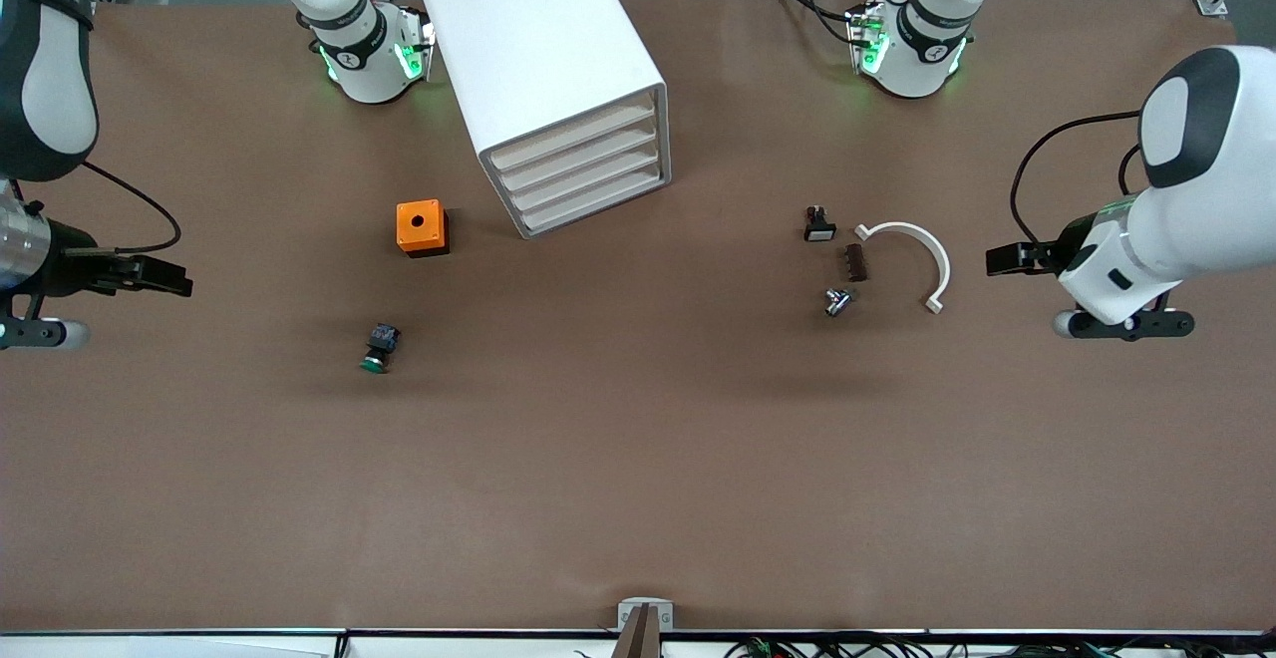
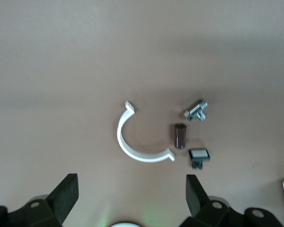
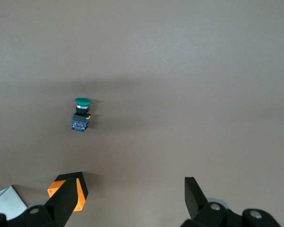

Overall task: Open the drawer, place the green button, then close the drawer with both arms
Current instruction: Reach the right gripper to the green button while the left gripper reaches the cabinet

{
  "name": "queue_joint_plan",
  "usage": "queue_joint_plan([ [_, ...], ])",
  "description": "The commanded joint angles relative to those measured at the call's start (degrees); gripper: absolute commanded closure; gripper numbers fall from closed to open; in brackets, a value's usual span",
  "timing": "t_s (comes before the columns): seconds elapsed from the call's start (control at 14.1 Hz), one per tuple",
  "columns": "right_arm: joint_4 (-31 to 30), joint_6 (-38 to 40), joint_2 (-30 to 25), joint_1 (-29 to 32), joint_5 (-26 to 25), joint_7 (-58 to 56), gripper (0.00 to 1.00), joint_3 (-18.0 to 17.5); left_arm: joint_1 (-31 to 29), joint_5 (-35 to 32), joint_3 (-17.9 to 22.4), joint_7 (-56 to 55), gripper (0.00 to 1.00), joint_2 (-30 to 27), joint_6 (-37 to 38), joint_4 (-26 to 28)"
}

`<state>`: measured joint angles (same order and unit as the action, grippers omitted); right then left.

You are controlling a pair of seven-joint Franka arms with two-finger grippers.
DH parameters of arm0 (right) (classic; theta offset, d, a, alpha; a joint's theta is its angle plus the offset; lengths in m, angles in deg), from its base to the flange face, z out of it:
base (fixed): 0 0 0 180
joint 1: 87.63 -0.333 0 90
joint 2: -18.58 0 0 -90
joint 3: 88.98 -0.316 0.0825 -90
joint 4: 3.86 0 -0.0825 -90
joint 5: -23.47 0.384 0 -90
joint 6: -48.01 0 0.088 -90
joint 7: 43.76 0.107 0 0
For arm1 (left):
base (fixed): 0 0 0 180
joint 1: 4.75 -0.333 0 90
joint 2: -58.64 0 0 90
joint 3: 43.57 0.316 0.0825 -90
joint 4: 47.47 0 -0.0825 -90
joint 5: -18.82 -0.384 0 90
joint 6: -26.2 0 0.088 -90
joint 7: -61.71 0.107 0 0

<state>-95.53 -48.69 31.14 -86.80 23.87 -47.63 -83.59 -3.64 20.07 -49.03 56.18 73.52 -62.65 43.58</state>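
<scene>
Nothing of the task was yet done: all four drawers of the white cabinet [image 1: 558,70] sat flush, and the drawer [image 1: 578,162] to be used could not be told from its three neighbours. The step in hand was the opening one, a judgement from both arms standing clear of everything.

The right hand [image 1: 150,275] hung over bare counter [image 1: 638,479] at the right arm's end, its forearm nearly level, fingers [image 3: 68,196] spread wide with nothing between them. The button [image 1: 380,348] lay on its side on the counter, green cap toward the front camera, nearer to that camera than the orange cube [image 1: 423,227] and well apart from the cabinet.

The left hand [image 1: 1012,258] hovered at the left arm's end, just beside the white curved clip [image 1: 922,254], also spread wide and empty. Near the clip lay a white-capped black piece [image 1: 819,225], a dark brown block [image 1: 855,262] and a small metal part [image 1: 837,301].

The next move probably called for one hand to reach a drawer front and draw it out, while the right arm, closer to the button, came down over it with fingers astride the body
</scene>
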Motion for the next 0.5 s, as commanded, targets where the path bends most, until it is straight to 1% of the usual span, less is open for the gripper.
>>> queue_joint_plan([
  [0.0, -1.65, -4.69, 2.03, 0.22, 0.74, 5.59, 0.00, -0.47, 2.83, -0.63, 0.01, -3.14, 0.00, 8.05, 6.66, -10.71],
  [0.07, -3.85, -8.64, 2.73, -0.39, 0.74, 8.24, 0.00, -0.47, 4.24, -0.63, -0.08, -9.08, 0.00, 8.41, 6.76, -10.81],
  [0.21, -6.67, -14.97, 5.27, -1.27, 0.74, 9.67, 0.00, -0.56, 6.88, 0.07, -0.34, -23.14, 0.00, 11.47, 6.67, -10.81],
  [0.28, -7.29, -17.18, 6.41, -2.06, 0.74, 9.67, 0.00, -0.56, 8.63, 0.94, -0.34, -29.82, 0.00, 12.88, 6.67, -10.89],
  [0.43, -7.47, -20.26, 9.05, -3.82, 0.74, 11.41, 0.00, -0.56, 11.80, 4.10, -0.25, -38.89, 0.00, 14.82, 6.67, -10.98],
])
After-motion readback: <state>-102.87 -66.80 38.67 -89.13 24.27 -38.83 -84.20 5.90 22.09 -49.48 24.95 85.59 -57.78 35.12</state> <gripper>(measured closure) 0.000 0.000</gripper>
